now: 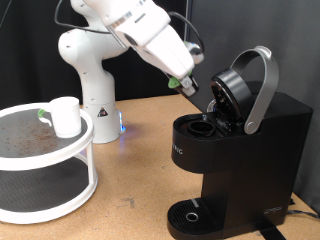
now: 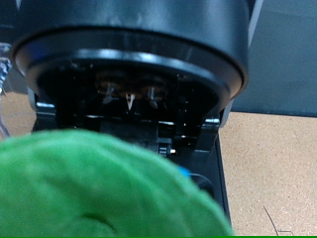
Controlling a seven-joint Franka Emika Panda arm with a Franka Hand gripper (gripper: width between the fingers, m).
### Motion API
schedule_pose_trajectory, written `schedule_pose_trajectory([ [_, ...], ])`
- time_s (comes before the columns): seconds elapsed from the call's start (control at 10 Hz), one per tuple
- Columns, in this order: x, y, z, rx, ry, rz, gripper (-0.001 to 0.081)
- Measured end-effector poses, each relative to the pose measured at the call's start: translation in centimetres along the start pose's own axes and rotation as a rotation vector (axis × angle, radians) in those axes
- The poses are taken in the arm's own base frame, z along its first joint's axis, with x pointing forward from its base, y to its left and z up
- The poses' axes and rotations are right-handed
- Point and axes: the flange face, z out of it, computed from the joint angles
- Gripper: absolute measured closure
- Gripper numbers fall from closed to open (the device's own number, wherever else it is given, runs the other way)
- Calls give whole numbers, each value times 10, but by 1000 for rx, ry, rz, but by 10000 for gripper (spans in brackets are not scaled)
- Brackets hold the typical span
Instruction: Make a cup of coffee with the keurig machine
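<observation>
The gripper (image 1: pixel 196 88) hovers at the keurig machine's (image 1: pixel 245 135) raised lid, exposing the pod chamber. Finger state: cannot tell. The cup (image 1: pixel 66 116) rests on the round shelf (image 1: pixel 50 195).
</observation>
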Motion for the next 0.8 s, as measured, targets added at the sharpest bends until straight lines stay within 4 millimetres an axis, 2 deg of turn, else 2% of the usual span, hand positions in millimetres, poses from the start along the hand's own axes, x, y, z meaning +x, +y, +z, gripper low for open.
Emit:
schedule_pose_trajectory([
  [0.8, -8, -4, 64, -80, -79, -6, 337],
])
